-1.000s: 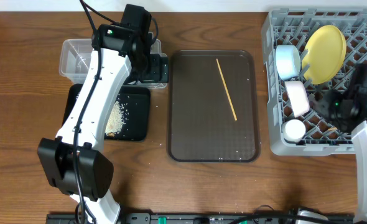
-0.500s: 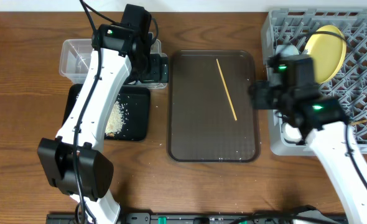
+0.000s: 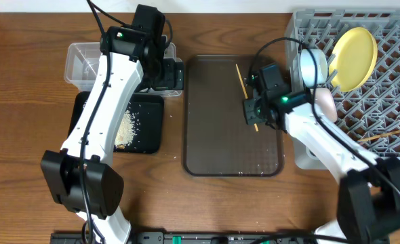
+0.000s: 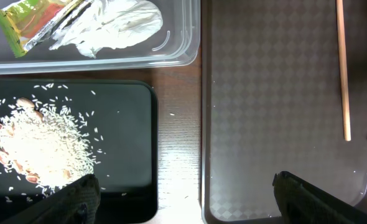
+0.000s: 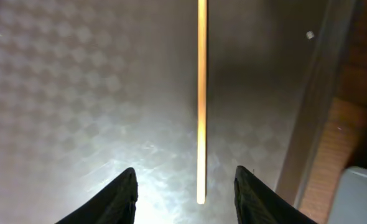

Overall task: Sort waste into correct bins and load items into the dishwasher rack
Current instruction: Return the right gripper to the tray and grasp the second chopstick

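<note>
One wooden chopstick (image 3: 241, 76) lies on the brown serving tray (image 3: 213, 135). It also shows in the left wrist view (image 4: 342, 68) and the right wrist view (image 5: 201, 93). My right gripper (image 3: 253, 112) is open low over the tray, its fingers (image 5: 186, 177) on either side of the chopstick's near end. A second chopstick (image 3: 383, 135) lies in the grey dishwasher rack (image 3: 390, 102) with the yellow plate (image 3: 354, 57), light blue bowl (image 3: 310, 66) and white bowl (image 3: 327, 102). My left gripper (image 3: 167, 74) is open and empty (image 4: 183, 186) between the tray and the bins.
The clear tub (image 3: 78, 54) holds the green-and-orange wrapper (image 4: 28, 22) and crumpled white paper (image 4: 115, 22). The black tray (image 3: 149, 122) holds rice scraps (image 4: 34, 143). The right arm crosses the rack's front left part; the white cup is mostly hidden.
My right arm has swung left out of the rack and come down over the brown tray, around the chopstick's near end. The left arm has not moved.
</note>
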{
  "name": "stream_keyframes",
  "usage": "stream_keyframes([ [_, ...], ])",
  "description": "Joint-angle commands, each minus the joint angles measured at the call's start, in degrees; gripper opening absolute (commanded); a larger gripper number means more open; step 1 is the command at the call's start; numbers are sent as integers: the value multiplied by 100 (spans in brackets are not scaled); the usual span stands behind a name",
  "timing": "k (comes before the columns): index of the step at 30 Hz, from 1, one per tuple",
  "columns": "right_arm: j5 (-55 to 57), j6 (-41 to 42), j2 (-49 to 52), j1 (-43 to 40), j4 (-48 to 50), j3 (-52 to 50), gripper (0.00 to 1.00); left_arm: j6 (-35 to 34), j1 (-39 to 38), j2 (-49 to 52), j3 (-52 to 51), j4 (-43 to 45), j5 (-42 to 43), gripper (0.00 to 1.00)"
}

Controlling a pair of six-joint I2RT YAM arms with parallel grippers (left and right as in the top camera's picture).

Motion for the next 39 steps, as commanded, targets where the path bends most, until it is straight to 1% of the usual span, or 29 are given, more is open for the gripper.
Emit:
stream_keyframes([
  [1, 92, -149, 326, 68, 42, 81, 43, -72, 15, -35, 109, -13, -70, 91],
  [3, 90, -195, 527, 79, 35, 81, 38, -72, 15, -35, 109, -15, -70, 91],
  [5, 92, -223, 682, 90, 22, 81, 36, -72, 15, -35, 109, -15, -70, 91],
  [13, 345, -225, 914, 98, -127, 79, 33, -72, 15, -35, 109, -15, -70, 91],
  [18, 343, -227, 929, 109, -293, 76, 21, -72, 15, -35, 109, -13, -70, 91],
  [25, 343, -227, 975, 205, -306, 70, 17, -72, 15, -35, 109, -13, -70, 91],
  [28, 345, -227, 977, 203, -310, 68, 10, -72, 15, -35, 109, -15, -70, 91],
  [35, 367, -227, 986, 203, -354, 68, 11, -72, 15, -35, 109, -13, -70, 91],
  [36, 367, -225, 986, 203, -358, 68, 9, -72, 15, -35, 109, -15, -70, 91],
  [37, 367, -225, 986, 203, -374, 68, 4, -72, 15, -35, 109, -13, -70, 91],
  [38, 367, -225, 986, 203, -398, 68, 1, -72, 15, -35, 109, -13, -70, 91],
  [39, 367, -225, 986, 203, -417, 63, 1, -72, 15, -35, 109, -13, -70, 91],
])
